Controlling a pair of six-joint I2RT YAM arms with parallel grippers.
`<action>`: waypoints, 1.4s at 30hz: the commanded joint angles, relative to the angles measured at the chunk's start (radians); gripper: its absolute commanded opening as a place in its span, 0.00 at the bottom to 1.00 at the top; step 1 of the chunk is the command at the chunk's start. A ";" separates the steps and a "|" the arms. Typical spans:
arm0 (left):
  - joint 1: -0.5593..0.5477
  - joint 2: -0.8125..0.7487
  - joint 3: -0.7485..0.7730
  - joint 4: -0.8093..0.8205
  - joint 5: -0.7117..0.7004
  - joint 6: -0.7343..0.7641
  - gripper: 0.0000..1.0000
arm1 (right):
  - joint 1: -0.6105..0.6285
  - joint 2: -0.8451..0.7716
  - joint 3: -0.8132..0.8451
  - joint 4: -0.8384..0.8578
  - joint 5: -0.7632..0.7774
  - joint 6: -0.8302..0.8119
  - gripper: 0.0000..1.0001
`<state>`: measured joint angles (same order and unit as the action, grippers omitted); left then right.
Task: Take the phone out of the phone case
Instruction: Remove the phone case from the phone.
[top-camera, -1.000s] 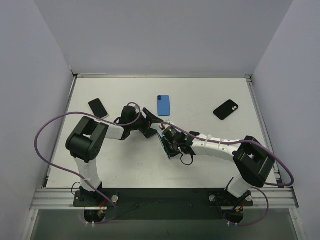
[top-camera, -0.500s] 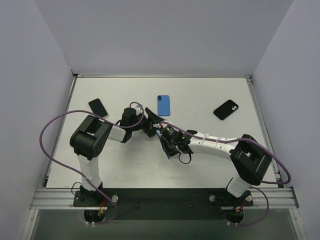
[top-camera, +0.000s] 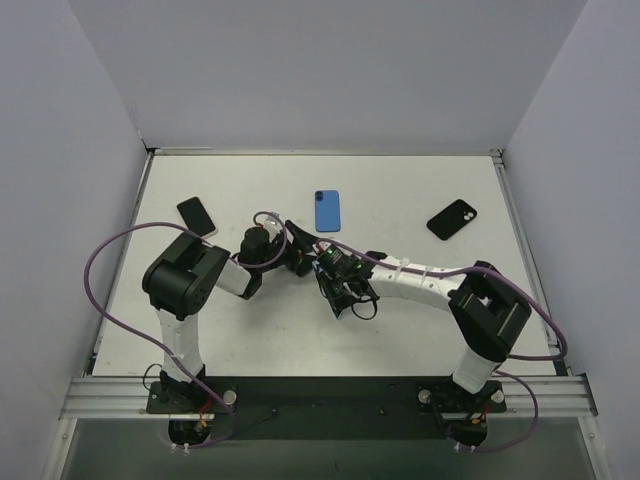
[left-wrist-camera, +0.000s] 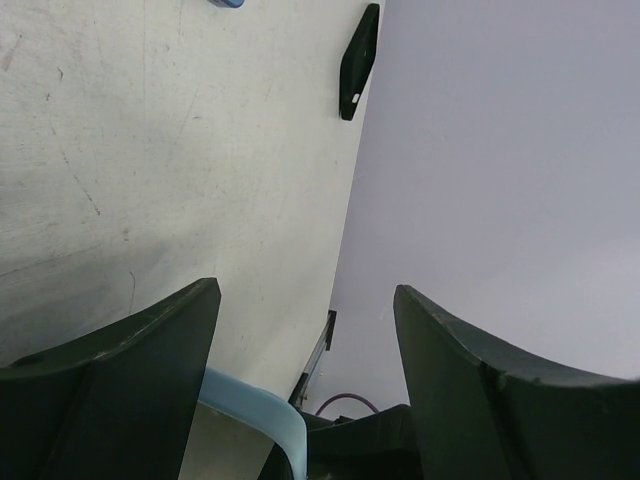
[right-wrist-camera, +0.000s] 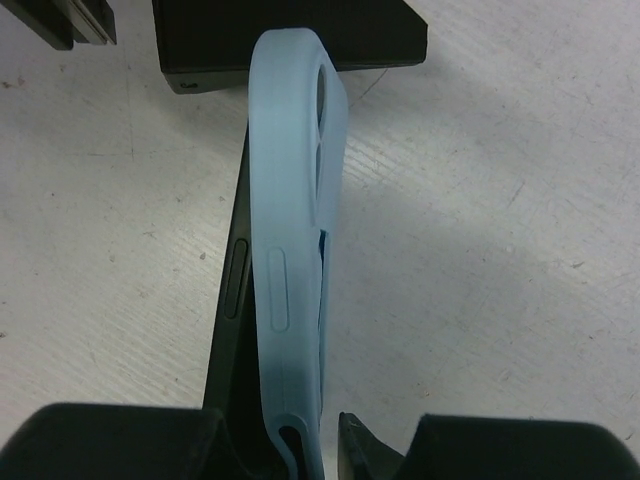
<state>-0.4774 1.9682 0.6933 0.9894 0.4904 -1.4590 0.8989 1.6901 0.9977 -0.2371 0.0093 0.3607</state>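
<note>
A black phone (right-wrist-camera: 232, 300) sits in a light blue case (right-wrist-camera: 290, 250); the case edge stands away from the phone's side. My right gripper (right-wrist-camera: 300, 440) is shut on the lower end of the cased phone and holds it on edge above the table, also seen in the top view (top-camera: 337, 287). My left gripper (top-camera: 300, 253) is open at the case's upper end. In the left wrist view the case corner (left-wrist-camera: 265, 415) lies between its spread fingers (left-wrist-camera: 150, 370), near the left one. One left finger (right-wrist-camera: 290, 40) shows beyond the case top.
A blue phone-shaped item (top-camera: 327, 210) lies at the back centre. A black case (top-camera: 452, 219) lies at the back right, also in the left wrist view (left-wrist-camera: 358, 60). A black phone (top-camera: 197, 215) lies at the back left. Grey walls surround the white table (top-camera: 250, 320).
My left gripper has turned a little, staying at the case's upper end. My right gripper has shifted slightly left with the cased phone, so the two grippers now meet.
</note>
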 joint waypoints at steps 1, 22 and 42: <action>-0.064 -0.003 -0.021 -0.024 0.109 -0.021 0.80 | -0.037 0.065 0.047 0.053 0.032 0.023 0.14; 0.126 -0.275 0.058 -0.349 0.142 0.118 0.90 | -0.127 -0.136 -0.024 -0.139 0.228 0.087 0.00; 0.082 -0.652 -0.417 -0.282 0.100 0.373 0.87 | -0.072 0.213 0.096 -0.048 -0.101 0.149 0.00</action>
<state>-0.3679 1.4094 0.3393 0.5308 0.6044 -1.1591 0.8188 1.7744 1.1114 -0.4564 0.2016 0.4675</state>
